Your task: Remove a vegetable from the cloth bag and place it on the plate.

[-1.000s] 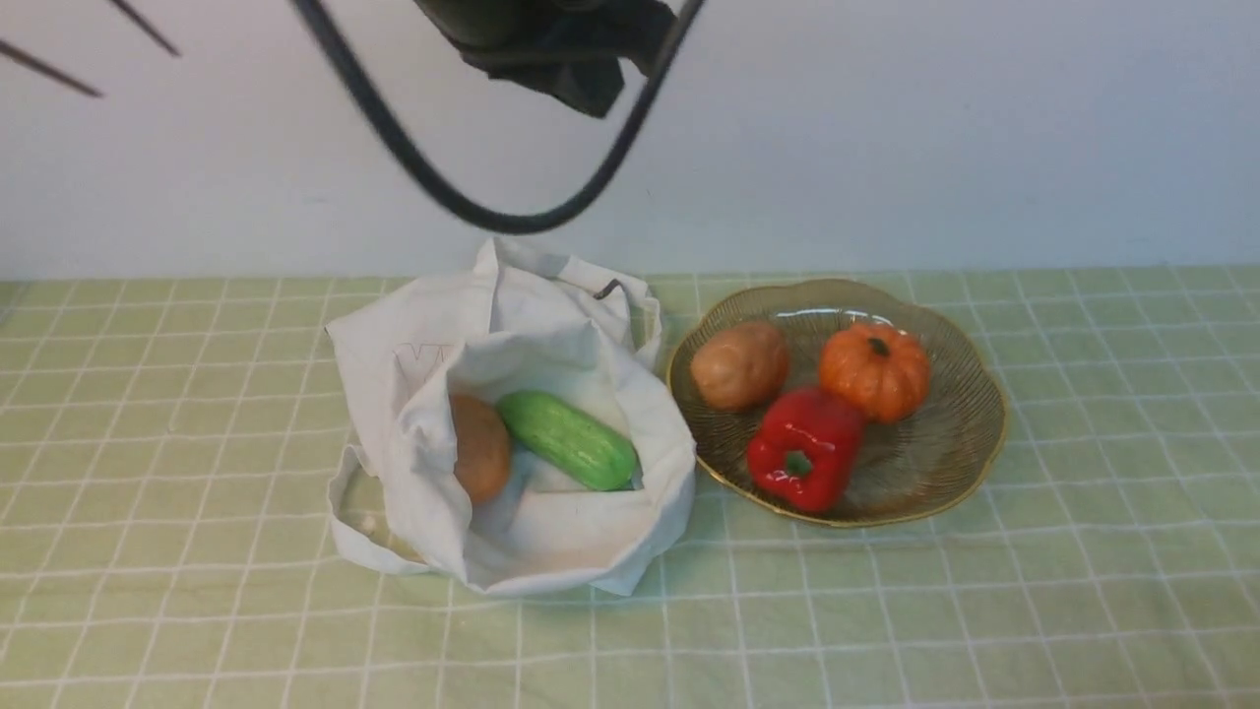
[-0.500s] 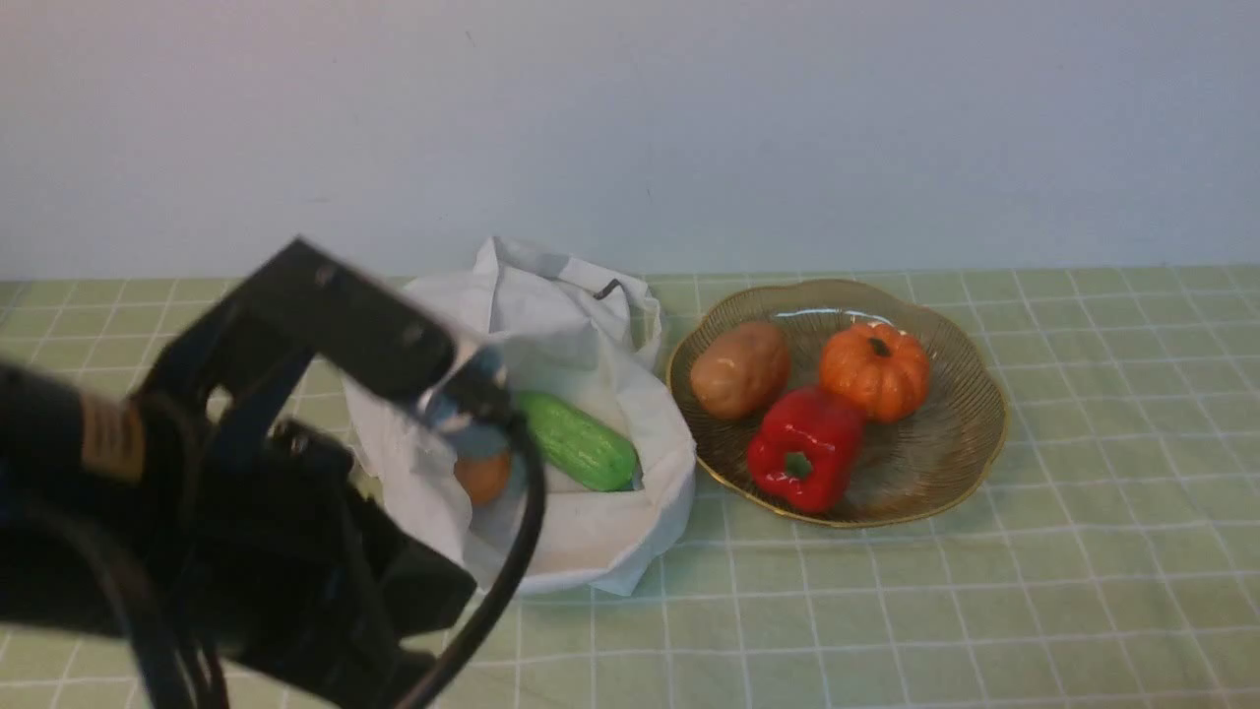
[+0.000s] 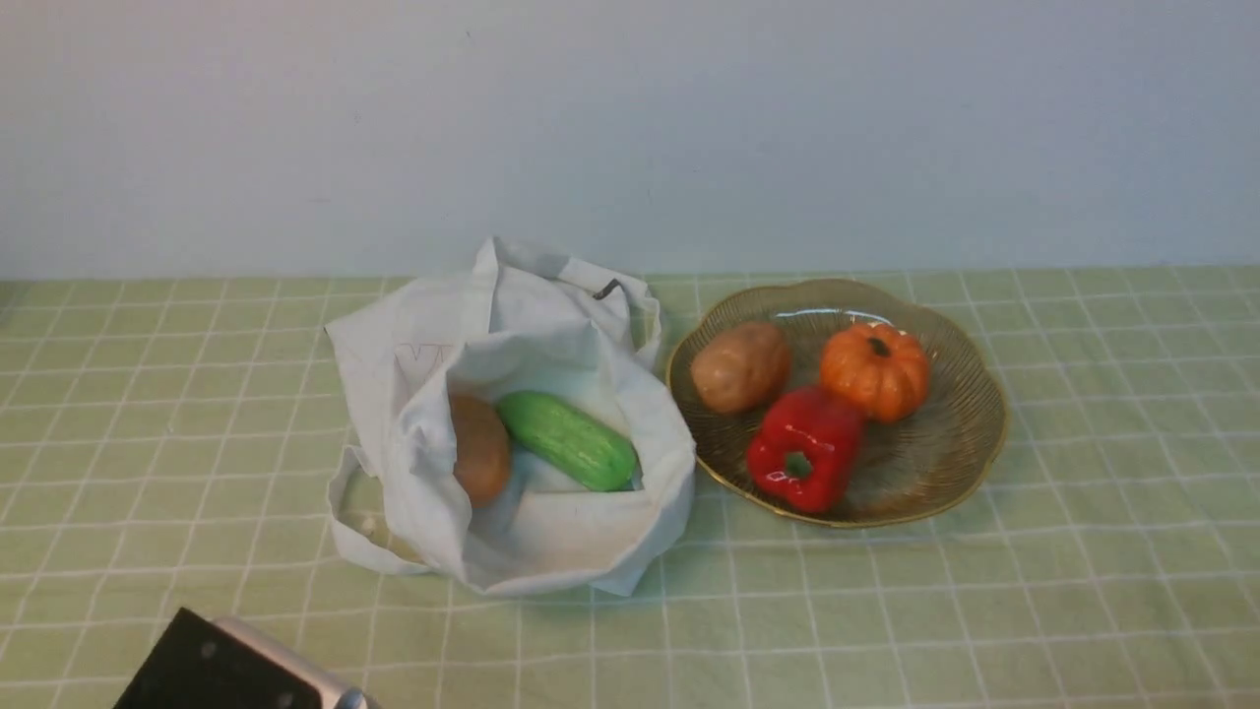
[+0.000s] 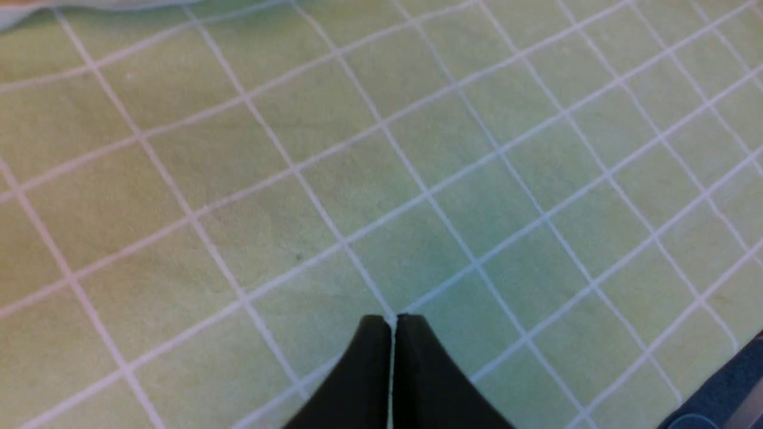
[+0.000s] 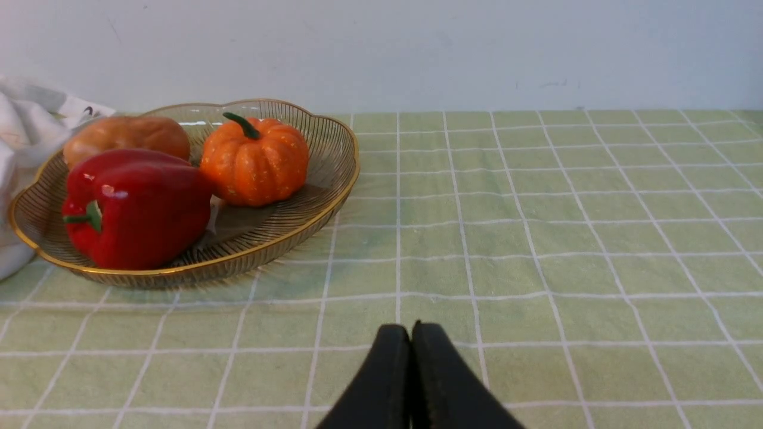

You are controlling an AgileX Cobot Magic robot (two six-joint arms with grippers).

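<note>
The vegetable, a light tan potato [image 3: 740,366], lies on the amber plate [image 3: 925,463] at its left side, nearest the bag; it also shows in the right wrist view [image 5: 126,137]. The white cloth bag [image 3: 551,537] sits open just left of the plate. My left gripper [image 4: 392,319] is shut and empty over bare tablecloth; only a corner of that arm [image 3: 226,670] shows at the front view's bottom left. My right gripper [image 5: 411,326] is shut and empty, low over the cloth, to the right of the plate [image 5: 280,232].
Inside the bag lie a darker brown potato [image 3: 480,448] and a green cucumber [image 3: 568,440]. A red pepper [image 3: 805,448] and a small orange pumpkin [image 3: 874,371] share the plate. A green checked tablecloth [image 3: 1083,591] covers the table, with a white wall behind.
The left arm swung from above the bag down across the front left and now shows only at the bottom-left corner. The vegetables, the bag and the plate stayed put.
</note>
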